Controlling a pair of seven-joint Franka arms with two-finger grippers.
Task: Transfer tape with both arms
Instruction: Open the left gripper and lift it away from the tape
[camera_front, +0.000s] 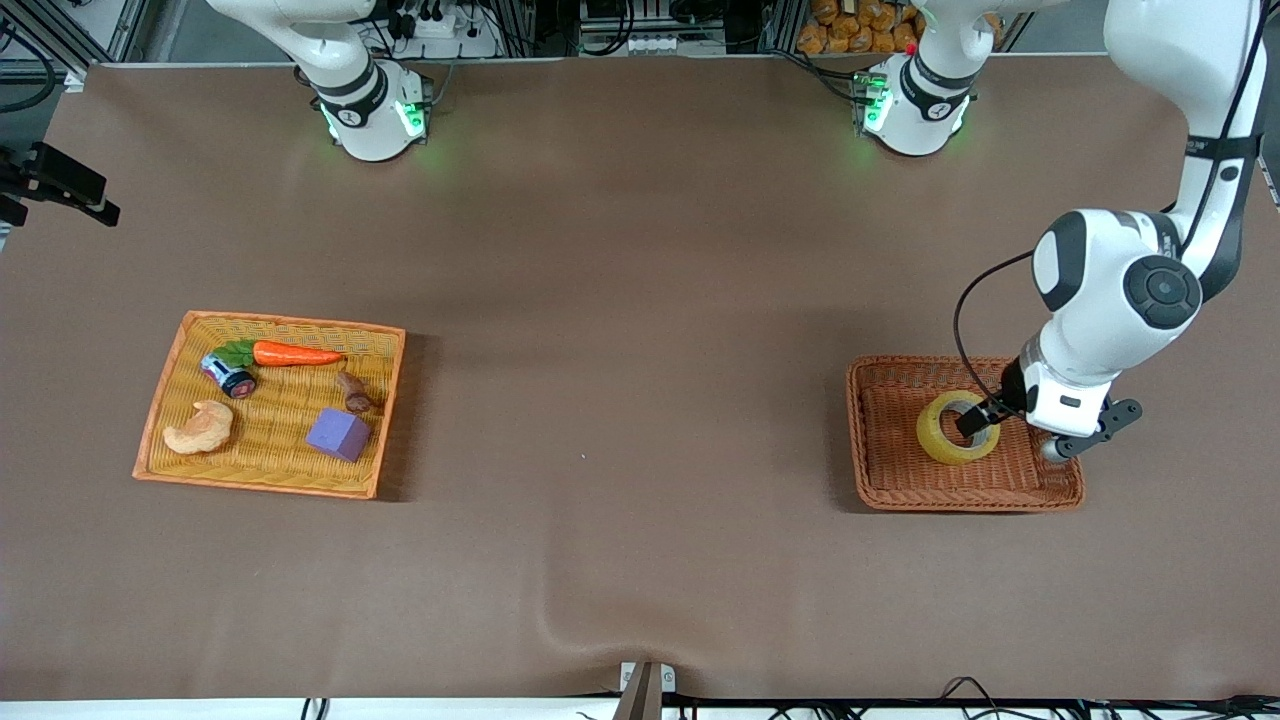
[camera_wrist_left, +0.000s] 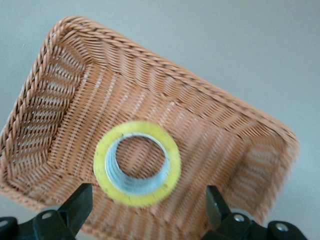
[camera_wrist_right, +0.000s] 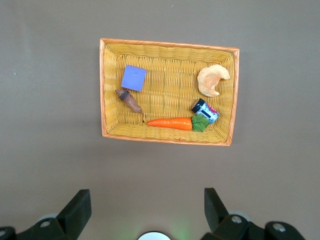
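The tape (camera_front: 935, 446), a yellowish ring with a grey-white core, lies flat in the brown wicker basket (camera_front: 872, 485) at the left arm's end of the table. My left gripper (camera_front: 988, 424) hangs just over the roll, open. In the left wrist view the black fingers (camera_wrist_left: 80, 200) stand wide on either side of the tape (camera_wrist_left: 172, 172), apart from it, above the basket (camera_wrist_left: 45, 65). The left gripper (camera_wrist_left: 147, 196) holds nothing. My right gripper (camera_wrist_right: 145, 196) is open and empty, high over bare table by its own base. It is at the left edge of the front view.
A yellow wicker basket (camera_front: 290, 322) sits toward the right arm's end, holding a carrot (camera_front: 295, 354), a purple block (camera_front: 338, 433), a croissant-shaped piece (camera_front: 200, 428), a small can (camera_front: 229, 375) and a brown piece (camera_front: 354, 392). The right wrist view shows this basket (camera_wrist_right: 170, 44) too.
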